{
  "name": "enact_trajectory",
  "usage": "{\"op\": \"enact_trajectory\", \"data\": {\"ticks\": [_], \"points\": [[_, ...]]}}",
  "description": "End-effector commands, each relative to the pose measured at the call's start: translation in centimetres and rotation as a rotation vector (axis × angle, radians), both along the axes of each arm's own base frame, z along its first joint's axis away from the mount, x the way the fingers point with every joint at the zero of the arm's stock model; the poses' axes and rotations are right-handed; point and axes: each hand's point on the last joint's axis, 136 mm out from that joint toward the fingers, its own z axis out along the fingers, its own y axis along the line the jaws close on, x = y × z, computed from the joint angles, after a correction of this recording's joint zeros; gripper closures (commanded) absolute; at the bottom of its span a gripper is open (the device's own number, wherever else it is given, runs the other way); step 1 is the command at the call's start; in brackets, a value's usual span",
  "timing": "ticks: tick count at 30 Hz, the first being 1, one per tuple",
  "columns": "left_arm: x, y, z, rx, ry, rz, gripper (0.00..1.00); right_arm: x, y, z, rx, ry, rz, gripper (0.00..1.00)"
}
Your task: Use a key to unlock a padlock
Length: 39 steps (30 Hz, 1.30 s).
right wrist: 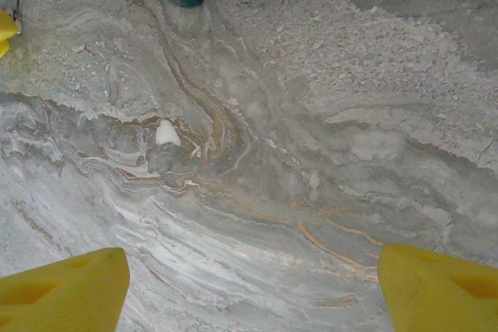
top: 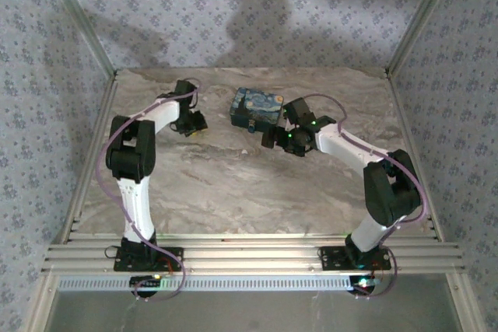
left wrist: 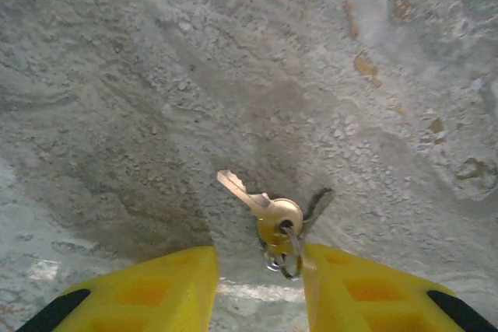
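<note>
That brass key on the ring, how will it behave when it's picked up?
Probably stiff and light: the key is thin metal. Lying flat on the marble table, it may slide rather than lift. Hung on its loose ring, it will likely dangle and swing.

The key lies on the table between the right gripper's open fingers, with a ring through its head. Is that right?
Not quite: it is the left gripper, not the right. The key lies on the table between the left gripper's open fingers, with a ring through its head. The left wrist view shows it.
</note>
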Motion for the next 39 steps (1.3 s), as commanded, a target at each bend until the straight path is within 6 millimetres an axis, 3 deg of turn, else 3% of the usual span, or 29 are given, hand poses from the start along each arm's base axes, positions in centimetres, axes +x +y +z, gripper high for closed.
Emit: {"op": "enact_trajectory", "data": {"ticks": [1,11,14,16,21,29,36,39], "points": [[0.4,-0.6,-1.0,0.013,0.023,0.009,0.63,0.1,0.4,-0.3,-0.003,0.009,0.005,0.15],[0.9,0.1,-1.6,0.092,0.038,-0.021,0.68,0.3,0.6,-0.2,0.003,0.014,0.009,0.15],[1.1,0.3,-1.5,0.115,0.042,-0.043,0.73,0.2,0.7,-0.3,0.004,0.023,0.013,0.15],[1.5,0.4,-1.6,0.130,0.034,-0.065,0.79,1.0,1.2,0.8,0.021,0.000,0.017,0.15],[0.6,0.6,-1.7,0.146,0.053,-0.142,0.93,1.0,1.5,1.1,0.037,0.006,0.025,0.15],[0.0,-0.6,1.4,0.115,-0.077,-0.337,1.00,1.3,0.5,1.7,0.096,0.014,-0.006,0.15],[-1.8,-2.3,5.6,0.034,-0.301,-0.459,1.00,2.4,-0.6,3.3,0.128,-0.030,-0.055,0.16],[-3.0,-3.2,7.7,-0.018,-0.384,-0.497,1.00,1.7,-0.6,3.0,0.147,-0.018,-0.058,0.16]]}}
